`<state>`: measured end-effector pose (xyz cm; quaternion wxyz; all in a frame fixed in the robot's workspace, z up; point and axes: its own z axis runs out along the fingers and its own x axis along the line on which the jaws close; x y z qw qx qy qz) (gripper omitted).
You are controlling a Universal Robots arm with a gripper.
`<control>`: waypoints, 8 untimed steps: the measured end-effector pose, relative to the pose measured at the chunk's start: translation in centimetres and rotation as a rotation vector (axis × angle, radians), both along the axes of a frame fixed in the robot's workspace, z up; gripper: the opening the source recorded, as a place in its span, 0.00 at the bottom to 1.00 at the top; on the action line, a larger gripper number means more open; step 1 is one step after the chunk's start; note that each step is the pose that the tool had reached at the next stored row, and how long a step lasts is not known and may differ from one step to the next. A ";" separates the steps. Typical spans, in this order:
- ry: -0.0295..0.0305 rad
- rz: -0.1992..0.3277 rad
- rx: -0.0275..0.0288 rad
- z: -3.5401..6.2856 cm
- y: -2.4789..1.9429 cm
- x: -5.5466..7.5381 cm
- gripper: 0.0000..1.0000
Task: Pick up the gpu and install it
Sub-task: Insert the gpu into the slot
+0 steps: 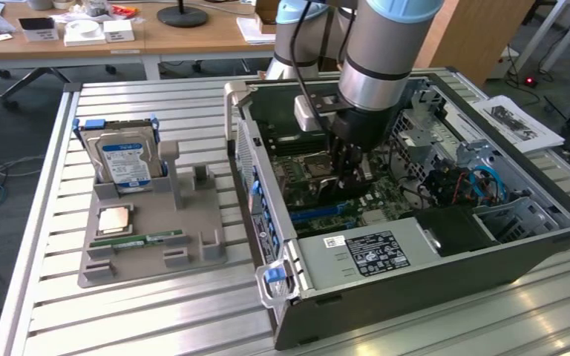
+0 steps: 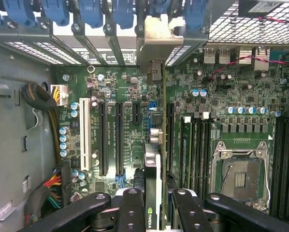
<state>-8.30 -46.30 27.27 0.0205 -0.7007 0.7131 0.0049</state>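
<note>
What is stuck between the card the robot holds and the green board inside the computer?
Nothing visible. The end effector holds the gpu edge-on, close over the motherboard among its black slots, and no cable crosses there.

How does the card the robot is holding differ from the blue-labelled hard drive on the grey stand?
The gpu is clamped in the gripper inside the open computer case, above the motherboard; the hard drive sits untouched in the grey stand outside it. The gpu looks thin, seen edge-on; the hard drive is a thicker silver block with a blue label. Both stand on edge rather than lying flat.
</note>
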 end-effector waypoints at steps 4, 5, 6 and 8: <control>0.0000 0.000 0.0000 -0.01 -0.03 -0.2 0.27; 0.0000 0.000 0.0000 -0.01 -0.02 -0.2 0.27; 0.0000 0.000 0.0000 -0.01 -0.03 -0.3 0.27; 0.0000 0.000 0.0000 -0.01 -0.03 -0.3 0.27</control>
